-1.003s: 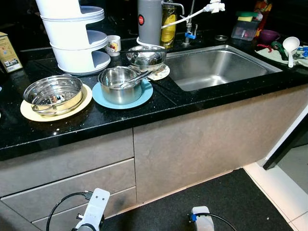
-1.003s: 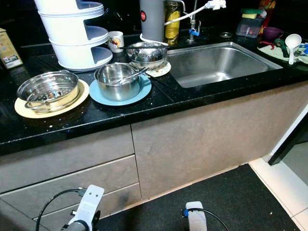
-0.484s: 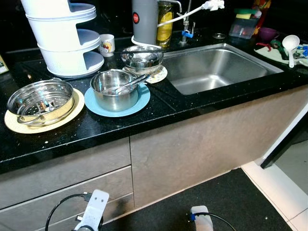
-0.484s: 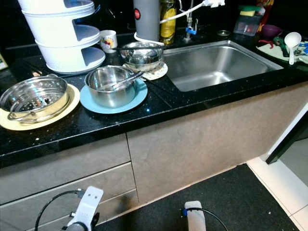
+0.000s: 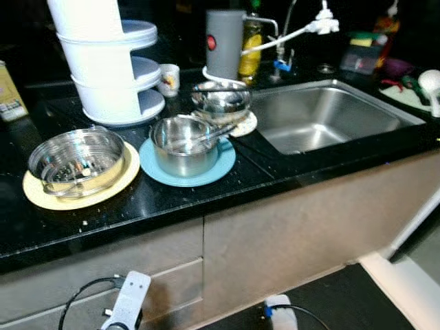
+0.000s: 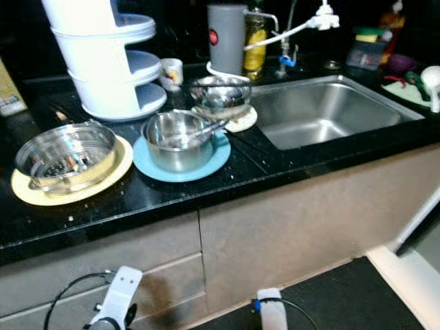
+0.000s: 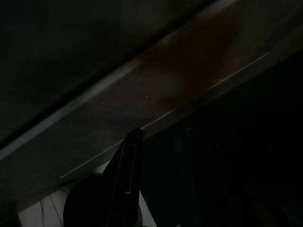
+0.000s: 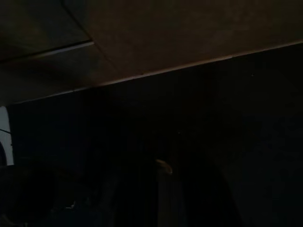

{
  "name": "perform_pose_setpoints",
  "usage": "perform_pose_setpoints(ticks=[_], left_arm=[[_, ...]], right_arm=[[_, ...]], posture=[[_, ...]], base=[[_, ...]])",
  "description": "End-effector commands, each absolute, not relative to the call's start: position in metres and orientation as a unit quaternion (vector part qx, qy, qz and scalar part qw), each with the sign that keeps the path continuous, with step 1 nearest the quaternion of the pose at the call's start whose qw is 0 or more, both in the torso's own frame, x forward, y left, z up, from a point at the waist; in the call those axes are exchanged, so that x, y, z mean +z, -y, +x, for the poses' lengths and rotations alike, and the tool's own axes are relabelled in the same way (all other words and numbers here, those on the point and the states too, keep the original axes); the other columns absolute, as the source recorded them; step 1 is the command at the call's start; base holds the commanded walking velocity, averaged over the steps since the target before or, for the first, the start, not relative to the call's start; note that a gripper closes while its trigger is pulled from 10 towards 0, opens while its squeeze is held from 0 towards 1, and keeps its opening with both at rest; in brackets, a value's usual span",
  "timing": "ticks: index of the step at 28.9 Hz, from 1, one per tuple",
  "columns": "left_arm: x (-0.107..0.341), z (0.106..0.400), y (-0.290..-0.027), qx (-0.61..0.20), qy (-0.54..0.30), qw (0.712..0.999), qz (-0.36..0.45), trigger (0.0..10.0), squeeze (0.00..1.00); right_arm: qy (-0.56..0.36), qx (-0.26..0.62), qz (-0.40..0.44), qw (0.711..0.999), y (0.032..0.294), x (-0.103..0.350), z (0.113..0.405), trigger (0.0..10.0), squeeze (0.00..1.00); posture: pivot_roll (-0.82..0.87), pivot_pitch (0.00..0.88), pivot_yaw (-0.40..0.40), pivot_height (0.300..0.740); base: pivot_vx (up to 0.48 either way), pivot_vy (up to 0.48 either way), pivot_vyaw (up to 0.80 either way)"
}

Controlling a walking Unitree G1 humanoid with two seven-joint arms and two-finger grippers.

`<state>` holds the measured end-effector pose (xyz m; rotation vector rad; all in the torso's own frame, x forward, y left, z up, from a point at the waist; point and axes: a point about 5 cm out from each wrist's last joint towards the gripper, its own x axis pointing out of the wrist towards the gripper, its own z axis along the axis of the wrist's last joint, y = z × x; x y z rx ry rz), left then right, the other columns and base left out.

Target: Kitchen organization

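On the black counter (image 5: 158,206) a steel steamer basket (image 5: 75,161) sits on a yellow plate (image 5: 41,196). Beside it a steel pot (image 5: 184,144) holding a utensil stands on a blue plate (image 5: 213,172). Behind that, a steel bowl (image 5: 221,100) rests on a pale trivet next to the steel sink (image 5: 323,120). Both arms hang idle below the counter: the left arm (image 5: 127,309) and right arm (image 5: 278,309) show at the bottom edge. My left gripper (image 7: 158,142) and right gripper (image 8: 163,165) face the cabinet front in deep shade.
A white tiered stand (image 5: 106,62), a mug (image 5: 168,79), a grey jug (image 5: 225,45) and a bottle (image 5: 251,48) line the back. A white ladle (image 5: 432,82) and containers (image 5: 361,58) lie right of the sink. Drawers (image 5: 96,261) sit under the counter.
The whole picture has shifted and is slightly blurred, so the camera has moved. The things on the counter keep their places, and both hanging arms have moved along with the camera.
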<state>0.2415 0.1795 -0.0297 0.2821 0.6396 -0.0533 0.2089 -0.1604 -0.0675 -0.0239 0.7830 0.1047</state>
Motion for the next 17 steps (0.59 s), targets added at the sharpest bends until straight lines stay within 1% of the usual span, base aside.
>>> perform_pose_setpoints(ticks=[1, 7, 15, 17], left_arm=[[-0.034, 0.236, -0.181, -0.029, -0.321, 0.937, 0.137, 10.0, 0.00], [-0.041, 0.225, -0.179, -0.041, -0.330, 0.931, 0.151, 10.0, 0.00], [-0.040, 0.221, -0.177, -0.055, -0.323, 0.932, 0.157, 10.0, 0.00], [-0.036, 0.221, -0.175, -0.078, -0.311, 0.934, 0.160, 10.0, 0.00]], right_arm=[[-0.389, 0.051, -0.010, 0.920, 0.159, -0.070, 0.205, 10.0, 0.00], [-0.400, 0.055, -0.012, 0.915, 0.160, -0.073, 0.200, 10.0, 0.00], [-0.404, 0.056, -0.015, 0.913, 0.164, -0.075, 0.196, 10.0, 0.00], [-0.404, 0.056, -0.016, 0.913, 0.166, -0.075, 0.196, 10.0, 0.00]], posture=[[-0.03, 0.113, -0.015, 0.740], [-0.03, 0.113, -0.020, 0.740], [-0.03, 0.116, -0.020, 0.740], [-0.03, 0.118, -0.019, 0.740]], base=[[0.000, 0.000, 0.00], [0.000, 0.000, 0.00], [0.000, 0.000, 0.00], [0.000, 0.000, 0.00]])
